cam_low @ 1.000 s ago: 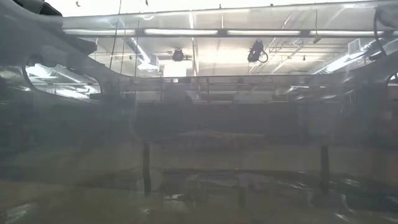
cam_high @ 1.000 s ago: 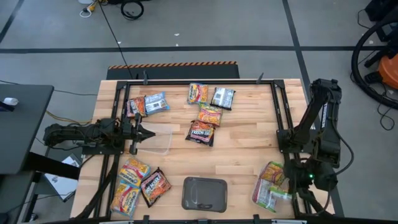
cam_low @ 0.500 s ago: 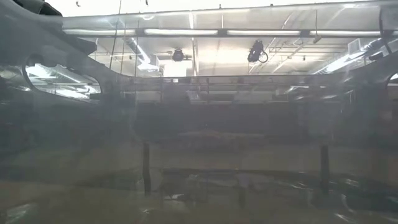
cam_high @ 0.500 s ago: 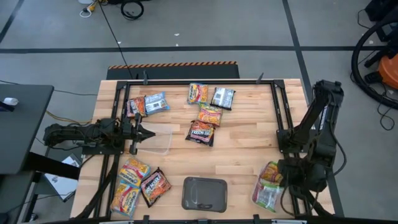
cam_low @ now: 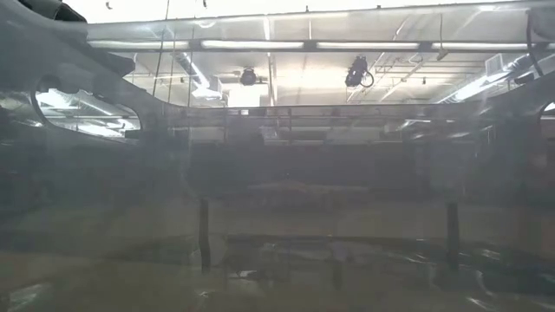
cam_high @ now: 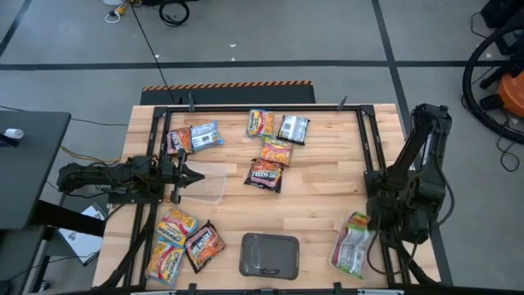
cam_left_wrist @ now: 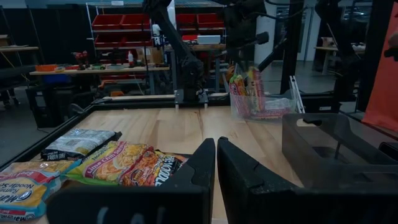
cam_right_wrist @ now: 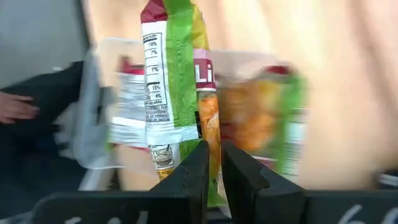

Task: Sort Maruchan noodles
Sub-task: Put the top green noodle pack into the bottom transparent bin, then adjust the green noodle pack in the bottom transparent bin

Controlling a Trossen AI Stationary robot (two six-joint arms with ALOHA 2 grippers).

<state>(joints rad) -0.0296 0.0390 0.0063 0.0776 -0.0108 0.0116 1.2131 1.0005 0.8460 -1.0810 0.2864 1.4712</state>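
Several Maruchan noodle packets lie loose on the table: a group at the far middle (cam_high: 277,152), two at the far left (cam_high: 195,137), three at the near left (cam_high: 182,242). More yellow-green packets (cam_high: 354,246) stand on edge in a clear tub (cam_left_wrist: 261,106) at the near right. My right gripper (cam_right_wrist: 214,163) hangs over that tub, pointing steeply down and shut on one of those packets (cam_right_wrist: 177,81). My left gripper (cam_left_wrist: 216,163) waits at the left, level and shut, beside another clear tub (cam_high: 209,182). The low view is hazy and shows neither gripper. My right gripper pinches one end (cam_right_wrist: 211,134) of a yellow-green packet between its two fingers. The fingers come from above, slanting down. The packet reaches away below them, on edge among the other packets in the tub; whether its lower end rests on the tub floor is hidden.
A grey rounded tray (cam_high: 268,254) sits at the near middle. A black frame (cam_high: 364,139) runs around the work area. Bare wood (cam_high: 319,197) lies between the middle packets, the tray and the right tub.
My right gripper has moved a little toward the far edge over the right tub and has tipped steeply downward, still at the yellow-green packets. The packets in the tub have shifted slightly.
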